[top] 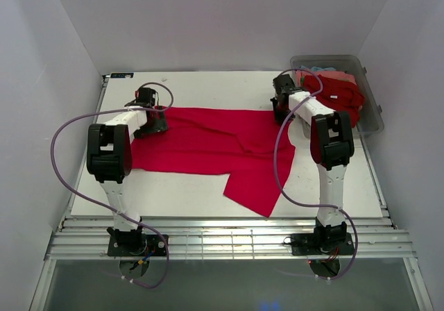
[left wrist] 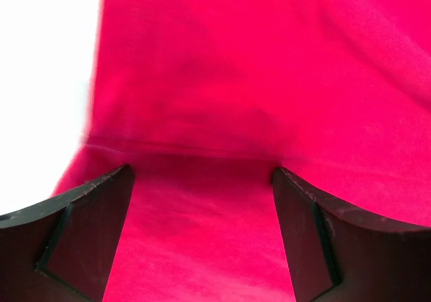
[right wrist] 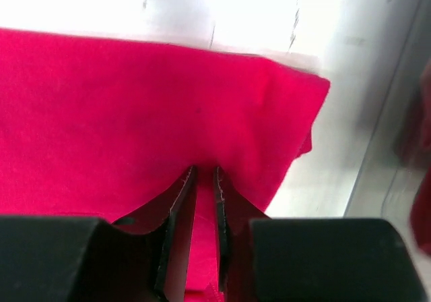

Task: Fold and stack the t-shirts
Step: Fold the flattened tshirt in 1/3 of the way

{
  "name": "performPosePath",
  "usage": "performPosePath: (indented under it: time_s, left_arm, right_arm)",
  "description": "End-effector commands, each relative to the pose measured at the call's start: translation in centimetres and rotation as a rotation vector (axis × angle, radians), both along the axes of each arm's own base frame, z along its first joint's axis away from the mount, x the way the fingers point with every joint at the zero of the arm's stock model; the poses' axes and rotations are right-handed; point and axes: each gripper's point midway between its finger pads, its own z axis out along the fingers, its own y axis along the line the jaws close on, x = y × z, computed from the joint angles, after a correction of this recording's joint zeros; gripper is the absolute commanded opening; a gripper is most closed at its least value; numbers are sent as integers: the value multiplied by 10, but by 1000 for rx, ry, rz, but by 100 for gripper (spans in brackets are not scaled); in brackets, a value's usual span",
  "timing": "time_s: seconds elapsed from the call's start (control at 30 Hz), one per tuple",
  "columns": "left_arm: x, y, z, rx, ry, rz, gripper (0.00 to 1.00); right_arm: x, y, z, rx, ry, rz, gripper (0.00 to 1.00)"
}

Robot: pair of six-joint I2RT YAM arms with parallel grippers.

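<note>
Crimson t-shirt (top: pixel 208 144) lies spread across the middle of the white counter (top: pixel 173 193). One flap trails toward the near edge, right of centre.

Left pincer (left wrist: pixel 202 180) sits at the shirt's left end, low over the cloth. Jaws stand wide apart, holding nothing, with only fabric lying beneath. Cannot tell whether the tips touch it. Cloth edge and bare counter show just to its left.

Right pincer (right wrist: pixel 204 174) sits at the shirt's far right corner. Jaws are drawn nearly together, with the red cloth lying flat beneath them.

Farther right, at the far corner, is a clear plastic bin (top: pixel 374 113). It holds a heap of shirts (top: pixel 343 92), mostly red, with a bit of light blue at the back.
</note>
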Motion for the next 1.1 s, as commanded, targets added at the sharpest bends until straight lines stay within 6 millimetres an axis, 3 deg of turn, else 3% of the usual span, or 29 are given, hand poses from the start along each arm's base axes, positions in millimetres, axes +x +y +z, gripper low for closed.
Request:
performPosePath:
  time_s: [0.0, 0.03, 0.1, 0.17, 0.2, 0.33, 0.43, 0.57, 0.67, 0.7, 0.77, 0.8, 0.87, 0.9, 0.97, 1.0, 1.07]
  left_arm:
    - [-17, 33, -11, 74, 45, 82, 94]
    - [-19, 37, -14, 79, 55, 93, 94]
    - [-24, 44, -18, 87, 74, 115, 94]
    - [-30, 62, -22, 91, 96, 162, 94]
    - [-33, 69, -23, 95, 106, 177, 94]
    - [-37, 79, -27, 96, 128, 203, 94]
    - [-37, 75, -28, 73, 131, 196, 94]
    - [-13, 53, -13, -54, 57, 141, 93]
    - [14, 30, 19, -109, -43, 85, 93]
    - [22, 25, 33, -118, -80, 76, 93]
    - [34, 15, 55, -137, -136, 53, 94]
    - [42, 10, 70, -146, -174, 42, 95]
    - [48, 5, 91, -176, -222, 40, 96]
    - [50, 4, 99, -183, -238, 45, 96]
    - [52, 3, 117, -194, -279, 51, 97]
    - [53, 4, 122, -192, -294, 53, 97]
    - [53, 5, 123, -181, -302, 47, 97]
  right_arm:
    - [19, -8, -5, -2, -16, -19, 22]
    - [20, -9, -14, -3, 1, -20, 22]
    - [31, -8, -11, 8, -15, -23, 23]
    - [35, -8, -22, 12, 3, -22, 23]
    - [44, -6, -17, 25, -16, -24, 23]
    - [60, -2, -27, 47, -22, -29, 24]
    - [70, 3, -26, 85, -35, -30, 25]
    - [81, 12, -19, 148, -71, 3, 25]
    - [85, 23, 2, 198, -138, 67, 27]
    - [96, 30, 35, 235, -235, 100, 28]
    - [95, 31, 51, 238, -290, 129, 31]
    - [100, 31, 81, 245, -366, 141, 31]
    - [99, 32, 103, 249, -412, 157, 33]
    - [98, 33, 125, 258, -450, 174, 33]
    - [91, 32, 134, 260, -460, 174, 35]
    - [87, 31, 148, 260, -480, 176, 35]
    - [78, 30, 149, 261, -470, 176, 35]
